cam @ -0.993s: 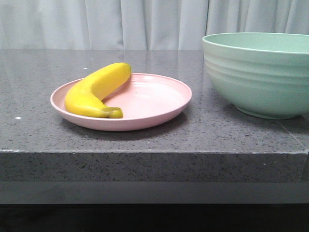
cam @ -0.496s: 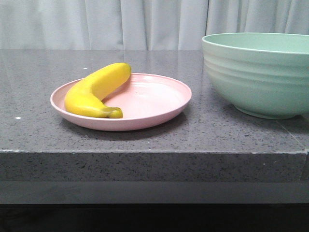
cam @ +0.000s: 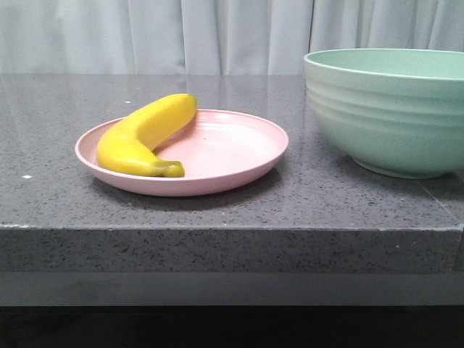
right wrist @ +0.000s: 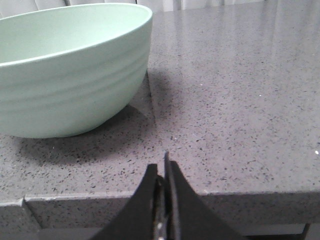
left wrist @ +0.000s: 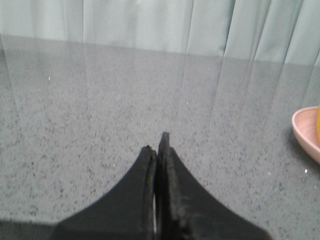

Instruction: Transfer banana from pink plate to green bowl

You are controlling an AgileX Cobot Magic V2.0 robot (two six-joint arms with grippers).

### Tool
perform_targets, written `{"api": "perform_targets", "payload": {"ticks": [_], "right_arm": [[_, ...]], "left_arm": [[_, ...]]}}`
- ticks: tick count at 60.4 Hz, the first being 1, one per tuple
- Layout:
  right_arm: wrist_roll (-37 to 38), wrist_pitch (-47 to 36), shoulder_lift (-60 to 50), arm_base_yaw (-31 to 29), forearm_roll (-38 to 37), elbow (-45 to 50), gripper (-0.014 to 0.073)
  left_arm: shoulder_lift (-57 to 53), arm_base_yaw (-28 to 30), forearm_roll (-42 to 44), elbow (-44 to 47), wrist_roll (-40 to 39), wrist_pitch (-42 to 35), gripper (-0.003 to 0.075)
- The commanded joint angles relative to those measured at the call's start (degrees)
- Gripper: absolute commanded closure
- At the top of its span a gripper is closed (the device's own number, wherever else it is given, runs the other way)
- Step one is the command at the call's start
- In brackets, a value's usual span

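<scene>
Pre-grasp step being logged: banana (cam: 145, 138) is lying on pink plate (cam: 239, 156), off to the side of closed, empty L gripper (left wrist: 159, 142); R gripper (right wrist: 164, 162) closed beside green bowl (right wrist: 70, 65); opening + reach being called for next.

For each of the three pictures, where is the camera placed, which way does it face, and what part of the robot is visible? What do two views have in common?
Front view: low at the table's near edge, facing forward at the banana on the pink plate and the green bowl; no robot part shows.
Left wrist view: on the left arm, above bare table, facing the curtain; the shut left gripper shows.
Right wrist view: on the right arm at the table edge; the shut right gripper shows.
Shared: front and right wrist views show the bowl; front and left wrist views show the plate.
</scene>
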Motion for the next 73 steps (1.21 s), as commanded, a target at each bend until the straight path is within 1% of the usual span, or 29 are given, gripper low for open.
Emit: {"api": "perform_targets", "payload": {"ticks": [1, 7, 12, 16, 20, 27, 32, 37, 40, 42, 44, 45, 47, 48, 49, 50, 51, 52, 54, 55, 57, 60, 63, 68, 73], "right_arm": [[-0.43, -4.70, -1.29, -0.12, -0.43, -2.66, 0.0653], [-0.43, -3.61, -0.80, -0.12, -0.98, -6.71, 0.0653], [-0.43, -1.14, 1.08, -0.12, -1.05, -11.70, 0.0653], [-0.43, 0.93, 4.02, -0.12, -0.99, -16.28, 0.0653], [-0.43, 1.96, 7.45, -0.12, -0.99, -20.11, 0.0653], [-0.43, 1.00, 14.36, -0.12, -0.99, -25.57, 0.0653], [-0.43, 0.22, 17.80, -0.12, -0.99, -27.48, 0.0653], [-0.43, -0.84, 18.74, -0.12, -0.99, -27.67, 0.0653], [-0.43, -0.88, 18.67, -0.12, -0.99, -27.67, 0.0643], [-0.43, -0.82, 18.60, -0.12, -0.99, -27.67, 0.0622], [-0.43, -0.76, 18.60, -0.12, -0.99, -27.67, 0.0582], [-0.43, -0.76, 18.60, -0.12, -0.99, -27.67, 0.0559], [-0.43, -0.71, 18.60, -0.12, -0.99, -27.67, 0.0489], [-0.43, -0.71, 18.60, -0.12, -0.99, -27.67, 0.0439], [-0.43, -0.71, 18.60, -0.12, -0.99, -27.67, 0.0403], [-0.43, -0.71, 18.60, -0.12, -0.99, -27.67, 0.0346], [-0.43, -0.71, 18.60, -0.12, -0.99, -27.67, 0.0307], [-0.43, -0.71, 18.60, -0.12, -0.99, -27.67, 0.0267], [-0.43, -0.71, 18.60, -0.12, -0.99, -27.67, 0.0155], [-0.43, -0.71, 18.60, -0.12, -0.99, -27.62, 0.0124], [-0.43, -0.76, 18.60, -0.12, -0.99, -27.58, 0.0056], [-0.43, -0.71, 18.60, -0.12, -0.99, -27.43, -0.0011], [-0.43, -0.41, 18.60, -0.12, -0.99, -27.38, -0.0050], [-0.43, -0.35, 18.60, -0.12, -0.99, -27.38, -0.0055], [-0.43, -0.35, 18.60, -0.12, -0.99, -27.38, -0.0055]], "left_arm": [[-0.88, 0.16, 0.46, -2.70, -0.11, -5.65, 0.0741], [0.43, 0.16, 1.29, -7.86, -0.11, -1.81, 0.0741], [3.49, 0.16, 1.96, -12.60, -0.11, 2.19, 0.0741], [6.83, 0.16, 4.57, -16.53, -0.11, 4.10, 0.0741], [10.59, 0.16, 6.36, -19.46, -0.11, 4.25, 0.0741], [17.36, 0.16, 6.37, -23.11, -0.11, 3.83, 0.0741], [20.49, 0.16, 6.37, -23.88, -0.11, 3.83, 0.0741], [21.07, 0.16, 6.27, -23.88, -0.11, 3.39, 0.0738], [20.82, 0.16, 6.27, -23.88, -0.11, 2.92, 0.0716], [20.81, 0.16, 6.27, -23.88, -0.11, 2.49, 0.0678], [20.81, 0.16, 6.27, -23.88, -0.11, 2.21, 0.0619], [20.81, 0.16, 6.27, -23.88, -0.11, 2.10, 0.0575], [20.81, 0.16, 6.27, -23.88, -0.11, 2.10, 0.0505], [20.81, 0.16, 6.27, -23.88, -0.11, 2.10, 0.0445], [20.81, 0.16, 6.27, -23.88, -0.11, 2.10, 0.0403], [20.81, 0.16, 6.27, -23.88, -0.11, 2.10, 0.0360], [20.81, 0.16, 6.27, -23.88, -0.11, 2.10, 0.0296], [20.81, 0.16, 6.27, -23.88, -0.11, 2.10, 0.0255], [20.81, 0.16, 6.16, -23.88, -0.11, 2.10, 0.0165], [20.81, 0.16, 6.16, -23.88, -0.11, 2.10, 0.0123], [20.81, 0.16, 6.16, -23.88, -0.11, 2.10, 0.0071], [20.81, 0.16, 6.16, -23.88, -0.11, 2.10, 0.0038], [20.81, 0.16, 4.96, -23.88, -0.22, 2.10, 0.0040], [20.81, 0.16, 0.85, -23.88, -0.05, 2.36, 0.0050], [21.72, -0.21, 0.70, -25.01, 0.75, 4.11, 0.0049]]}}
